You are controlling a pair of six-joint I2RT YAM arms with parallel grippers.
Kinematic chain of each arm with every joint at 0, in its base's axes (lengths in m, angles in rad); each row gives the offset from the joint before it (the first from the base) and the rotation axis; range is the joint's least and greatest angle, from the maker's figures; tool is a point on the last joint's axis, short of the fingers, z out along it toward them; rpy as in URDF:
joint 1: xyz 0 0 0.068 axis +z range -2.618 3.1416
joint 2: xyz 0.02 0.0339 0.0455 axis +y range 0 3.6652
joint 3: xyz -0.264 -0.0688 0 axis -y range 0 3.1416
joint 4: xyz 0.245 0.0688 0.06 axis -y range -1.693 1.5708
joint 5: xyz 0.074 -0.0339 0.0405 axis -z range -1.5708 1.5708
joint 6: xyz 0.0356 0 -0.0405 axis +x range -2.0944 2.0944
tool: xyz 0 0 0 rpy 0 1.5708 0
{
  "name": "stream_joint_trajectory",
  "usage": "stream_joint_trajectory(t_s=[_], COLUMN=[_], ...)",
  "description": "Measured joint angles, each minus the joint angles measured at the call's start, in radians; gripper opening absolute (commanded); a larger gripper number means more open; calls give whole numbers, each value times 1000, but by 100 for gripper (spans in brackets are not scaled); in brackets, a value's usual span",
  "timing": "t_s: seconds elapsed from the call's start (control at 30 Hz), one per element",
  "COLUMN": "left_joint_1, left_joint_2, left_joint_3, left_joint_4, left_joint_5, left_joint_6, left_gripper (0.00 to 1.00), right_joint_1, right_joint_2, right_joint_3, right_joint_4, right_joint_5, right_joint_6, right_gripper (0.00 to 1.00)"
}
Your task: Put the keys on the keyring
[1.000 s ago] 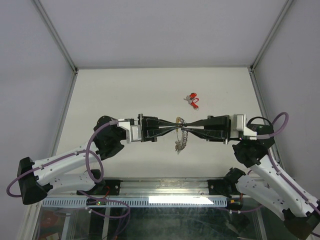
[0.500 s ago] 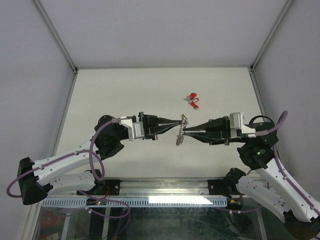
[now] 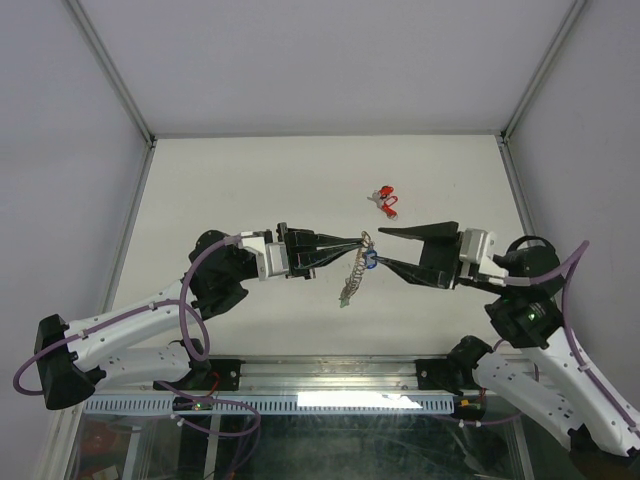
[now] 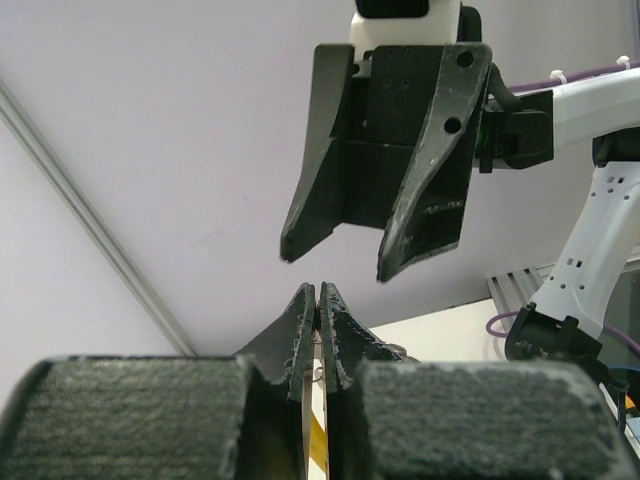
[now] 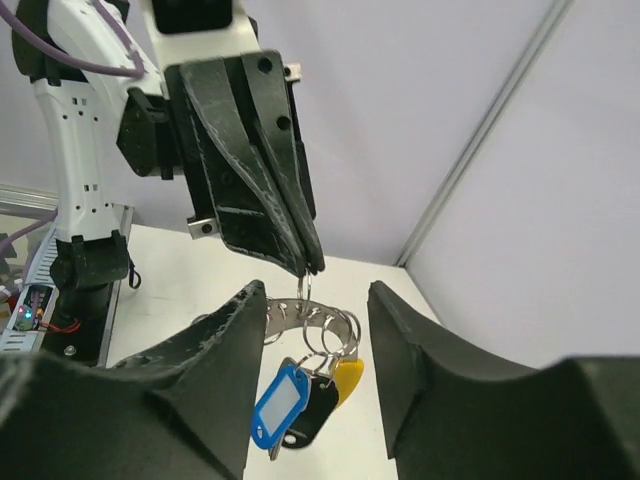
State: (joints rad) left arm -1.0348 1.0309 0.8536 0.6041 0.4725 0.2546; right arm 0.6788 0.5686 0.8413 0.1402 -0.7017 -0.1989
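My left gripper (image 3: 362,242) is shut on a small split ring of the keyring (image 5: 325,318), a curved silvery band with several rings on it. The keyring (image 3: 354,268) hangs above the table. A blue-tagged key (image 5: 279,401), a black tag (image 5: 318,418) and a yellow tag (image 5: 349,376) dangle from it. A green tag (image 3: 343,299) hangs at its low end. My right gripper (image 3: 383,248) stands open just right of the keyring, one finger on each side, with nothing held. A red-tagged key (image 3: 384,198) lies on the table behind. In the left wrist view my left fingertips (image 4: 304,300) press together under the open right gripper (image 4: 340,264).
The white table (image 3: 230,190) has a metal frame along its sides and grey walls around it. Both arm bases and their purple cables sit at the near edge (image 3: 330,372).
My right gripper has opened and drawn back to the right, letting go of the keyring. The keyring now hangs from the left gripper alone, with a blue tag showing on it.
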Motion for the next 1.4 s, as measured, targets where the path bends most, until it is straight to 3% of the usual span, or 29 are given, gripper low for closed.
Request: stream_joint_trajectory(t_s=[0.07,0.43,0.47,0.7,0.8,0.93,1.03,1.23,1.4], left_joint_1=[0,0,0,0,0,0,0,0,0], left_joint_2=[0,-6,-6,-27,-53,-102,-133,-116,-55], left_joint_3=[0,0,0,0,0,-14,-32,-37,-38], left_joint_4=[0,-6,-6,-38,-79,-122,-158,-259,-341], left_joint_5=[0,0,0,-37,-119,-287,-401,-535,-586], left_joint_6=[0,0,0,4,-3,-37,-66,-126,-183], left_gripper=[0,0,0,0,9,25,34,48,53], right_joint_1=[0,0,0,0,0,0,0,0,0], right_joint_2=[20,135,129,98,98,100,106,190,340], right_joint_3=[0,0,0,3,6,6,7,65,183], right_joint_4=[-18,-7,-4,-34,-85,-163,-217,-376,-562], right_joint_5=[10,6,6,13,45,132,217,407,579], right_joint_6=[-6,-1,-1,-7,-9,24,73,216,360], right_gripper=[41,41,1,0,26,45,66,72,79])
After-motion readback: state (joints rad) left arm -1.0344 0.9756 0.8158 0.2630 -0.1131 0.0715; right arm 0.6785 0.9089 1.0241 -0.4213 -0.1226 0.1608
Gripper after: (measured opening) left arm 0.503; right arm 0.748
